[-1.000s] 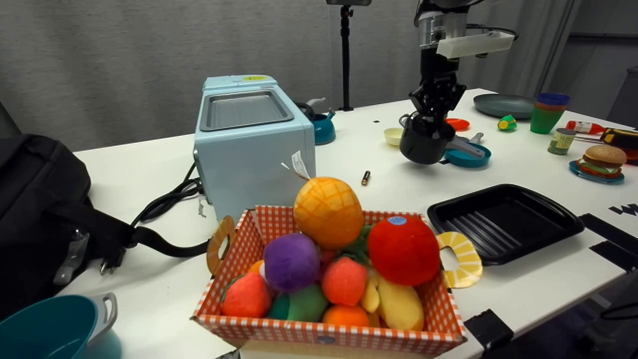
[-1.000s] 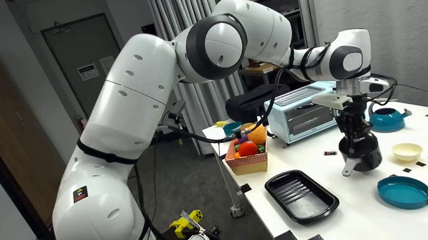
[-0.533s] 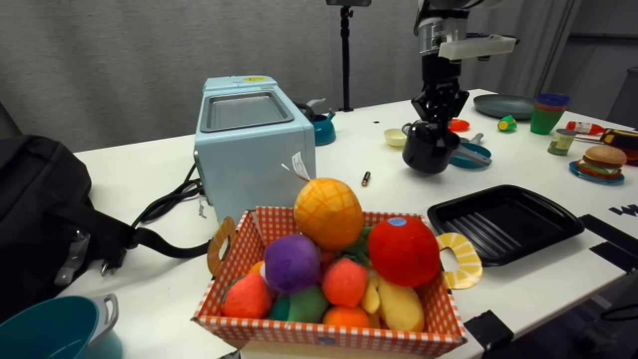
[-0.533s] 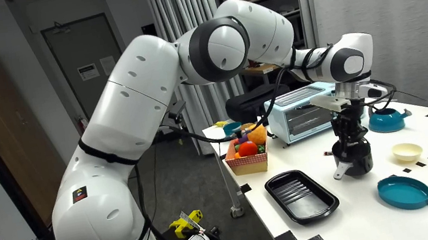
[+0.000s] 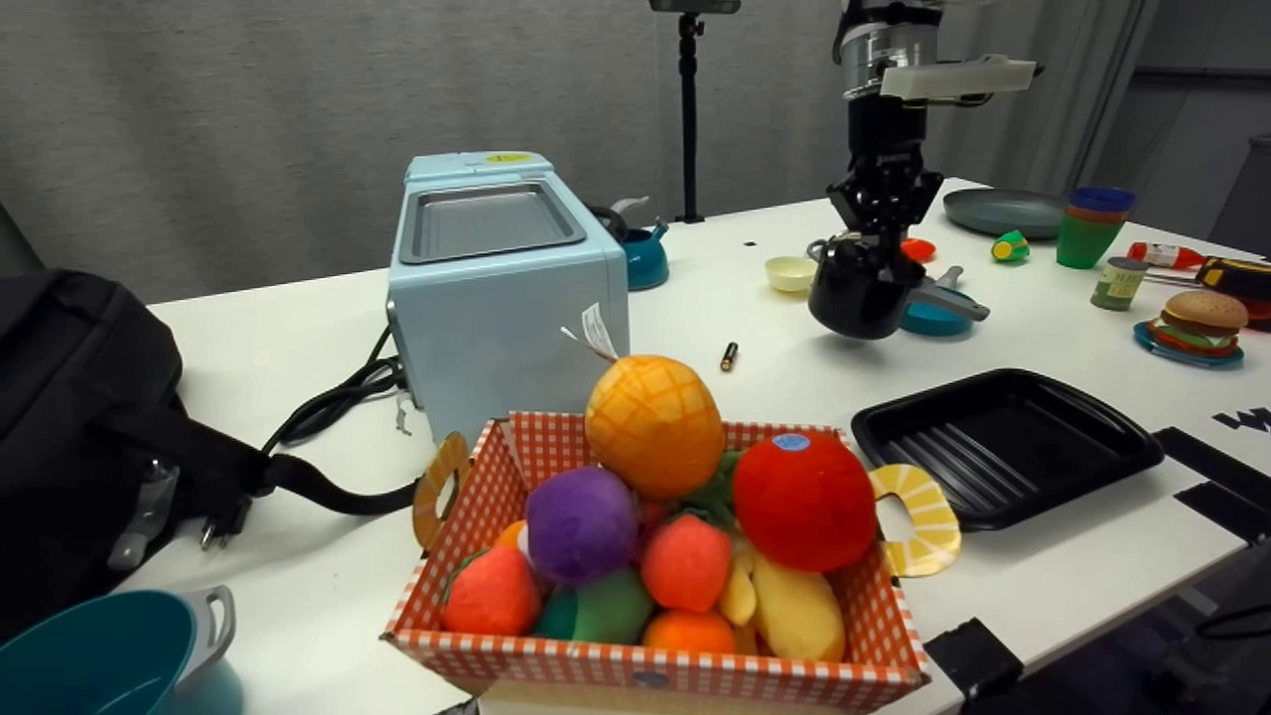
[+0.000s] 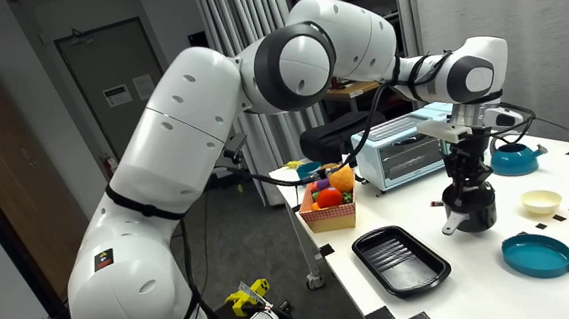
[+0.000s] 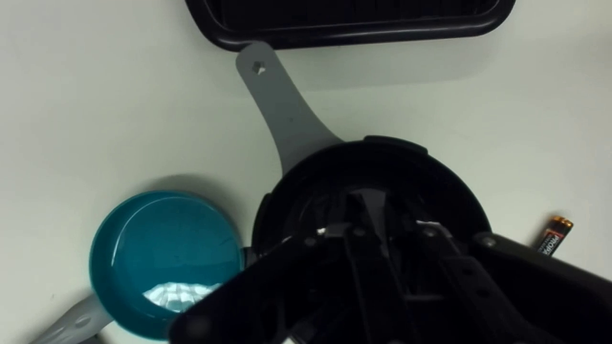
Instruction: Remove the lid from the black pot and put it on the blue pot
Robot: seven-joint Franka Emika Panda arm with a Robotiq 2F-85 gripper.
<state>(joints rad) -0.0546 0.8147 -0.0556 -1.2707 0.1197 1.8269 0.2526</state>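
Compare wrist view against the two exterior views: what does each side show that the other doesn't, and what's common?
Only the wrist view: partly readable lettering on the battery, and a bright glare patch inside the shallow blue pot.

Only the exterior views: both show, among other things, the light-blue oven, fruit basket, teal kettle and cream bowl.

Shared: the gripper at the black pot, the shallow blue pot, the battery, and the black grill pan, which the wrist view cuts off.
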